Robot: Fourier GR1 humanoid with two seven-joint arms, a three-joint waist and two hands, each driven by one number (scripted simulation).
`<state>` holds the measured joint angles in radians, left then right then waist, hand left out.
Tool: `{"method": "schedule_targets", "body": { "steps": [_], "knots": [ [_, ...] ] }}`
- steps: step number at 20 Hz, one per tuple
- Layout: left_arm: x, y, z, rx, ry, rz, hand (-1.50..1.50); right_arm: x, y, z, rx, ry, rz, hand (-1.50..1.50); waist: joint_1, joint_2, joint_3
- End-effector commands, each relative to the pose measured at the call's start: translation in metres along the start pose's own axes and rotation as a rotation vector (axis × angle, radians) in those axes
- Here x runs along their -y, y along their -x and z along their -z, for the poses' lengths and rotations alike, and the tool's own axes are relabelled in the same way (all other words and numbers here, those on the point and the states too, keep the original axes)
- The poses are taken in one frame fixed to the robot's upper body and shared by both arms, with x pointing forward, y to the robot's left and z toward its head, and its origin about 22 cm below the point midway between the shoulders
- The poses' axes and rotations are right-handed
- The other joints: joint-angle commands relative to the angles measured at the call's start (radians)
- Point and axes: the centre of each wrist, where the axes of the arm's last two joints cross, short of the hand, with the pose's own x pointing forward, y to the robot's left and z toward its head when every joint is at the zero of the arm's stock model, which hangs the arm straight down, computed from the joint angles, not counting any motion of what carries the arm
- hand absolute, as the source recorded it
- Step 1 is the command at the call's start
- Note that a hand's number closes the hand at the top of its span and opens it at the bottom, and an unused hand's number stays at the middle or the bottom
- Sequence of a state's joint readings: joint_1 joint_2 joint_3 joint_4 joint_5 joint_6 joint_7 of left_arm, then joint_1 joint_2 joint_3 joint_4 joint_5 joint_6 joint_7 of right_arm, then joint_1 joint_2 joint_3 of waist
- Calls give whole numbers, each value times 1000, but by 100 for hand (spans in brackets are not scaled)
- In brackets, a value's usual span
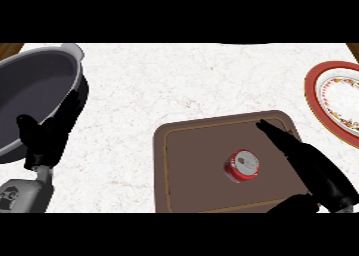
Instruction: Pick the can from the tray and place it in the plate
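Note:
A red can with a silver top [242, 165] stands upright on the brown tray [197, 170], right of its middle. My right hand [309, 165] hovers over the tray's right side, just right of the can, with its fingers stretched toward the far edge and its thumb low near the tray's front corner. It is open and holds nothing. The plate [343, 100], white with a red rim and a flowered band, lies at the right edge of the counter, partly cut off. My left hand [50, 130] rests open at the left, fingers up.
A large dark grey pot [27, 100] with a pale rim fills the far left corner, and my left hand lies against its side. White marbled countertop [174, 80] stretches between the pot, the tray and the plate.

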<state>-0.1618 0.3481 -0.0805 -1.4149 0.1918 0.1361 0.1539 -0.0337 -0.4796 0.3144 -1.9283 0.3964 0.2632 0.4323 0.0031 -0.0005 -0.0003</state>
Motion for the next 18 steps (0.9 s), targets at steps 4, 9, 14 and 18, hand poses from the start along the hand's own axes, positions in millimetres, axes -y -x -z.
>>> {"method": "schedule_targets", "body": {
  "steps": [4,9,14,18],
  "knots": [
    [6,10,4,-4,-13,-3,0,3,-17,13,-40,-84,-39,-150,-4,0,0],
    [-3,5,4,-12,1,5,0,-25,-9,37,-57,-88,-63,-150,-1,0,0],
    [1,-7,14,-20,0,-2,0,-18,-6,52,-80,-94,-90,-150,-3,1,0],
    [0,4,2,-7,8,4,0,-40,-22,50,-99,-108,-127,-150,-2,0,0]
  ]
}}
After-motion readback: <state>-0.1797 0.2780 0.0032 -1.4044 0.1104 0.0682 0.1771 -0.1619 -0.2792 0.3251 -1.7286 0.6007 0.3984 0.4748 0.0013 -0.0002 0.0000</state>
